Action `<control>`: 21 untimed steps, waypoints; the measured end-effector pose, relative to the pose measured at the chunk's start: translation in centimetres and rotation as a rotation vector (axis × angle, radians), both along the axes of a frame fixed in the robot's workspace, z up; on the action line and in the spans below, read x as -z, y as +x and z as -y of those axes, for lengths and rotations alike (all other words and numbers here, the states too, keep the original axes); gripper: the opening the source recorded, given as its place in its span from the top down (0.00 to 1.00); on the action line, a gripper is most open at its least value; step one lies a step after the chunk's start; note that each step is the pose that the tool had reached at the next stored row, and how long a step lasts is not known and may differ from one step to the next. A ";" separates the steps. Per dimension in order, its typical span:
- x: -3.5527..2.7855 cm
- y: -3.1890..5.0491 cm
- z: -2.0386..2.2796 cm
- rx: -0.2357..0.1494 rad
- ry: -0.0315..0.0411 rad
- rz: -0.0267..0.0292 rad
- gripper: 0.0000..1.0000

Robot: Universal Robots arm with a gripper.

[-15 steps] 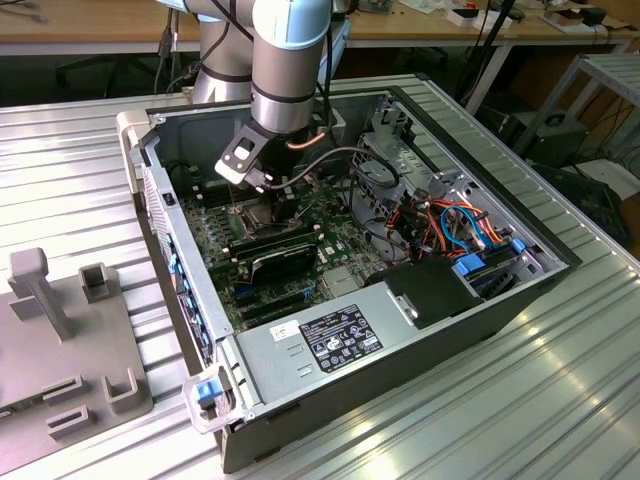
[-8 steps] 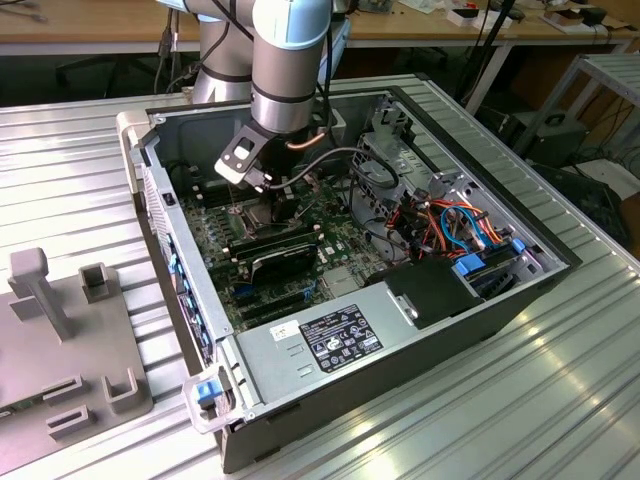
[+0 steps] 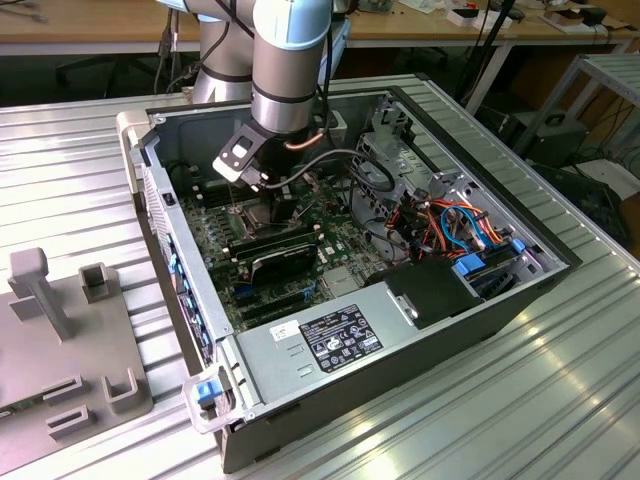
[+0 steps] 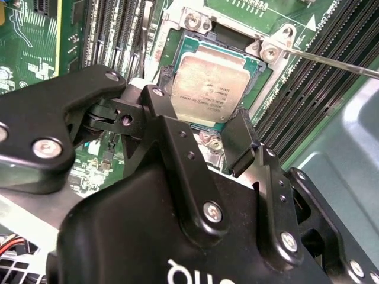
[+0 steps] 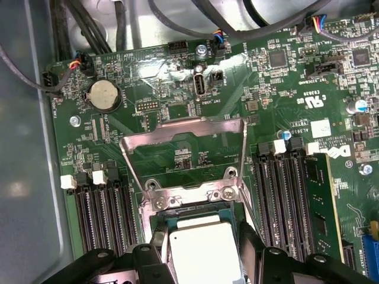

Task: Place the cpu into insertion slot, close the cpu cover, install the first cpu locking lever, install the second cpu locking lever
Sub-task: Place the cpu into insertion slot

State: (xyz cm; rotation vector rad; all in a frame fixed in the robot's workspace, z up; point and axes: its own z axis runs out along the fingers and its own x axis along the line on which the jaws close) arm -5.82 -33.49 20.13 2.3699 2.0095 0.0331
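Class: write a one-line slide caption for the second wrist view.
Gripper close over the cpu lying in the insertion slot.

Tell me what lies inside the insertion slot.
The cpu lies in the insertion slot, metal top up. The gripper hides its near edge, and the slot floor beneath the cpu is covered.

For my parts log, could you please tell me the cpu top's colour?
The cpu is dull silver-tan, best in the second wrist view.

The chip [image 5: 204, 255] lies in the socket [image 5: 192, 196], directly under the gripper [image 5: 204, 245]. The cover [image 5: 183, 125] stands open from the socket's hinge edge. Rows of memory slots [image 5: 100, 213] flank the socket on both sides.
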 end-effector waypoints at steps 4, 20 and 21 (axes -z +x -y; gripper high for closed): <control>0.00 0.00 0.00 0.001 0.0000 0.0000 0.42; 0.00 0.01 0.00 0.002 -0.0001 -0.0001 0.35; 0.00 0.00 0.00 0.002 -0.0001 0.0000 0.35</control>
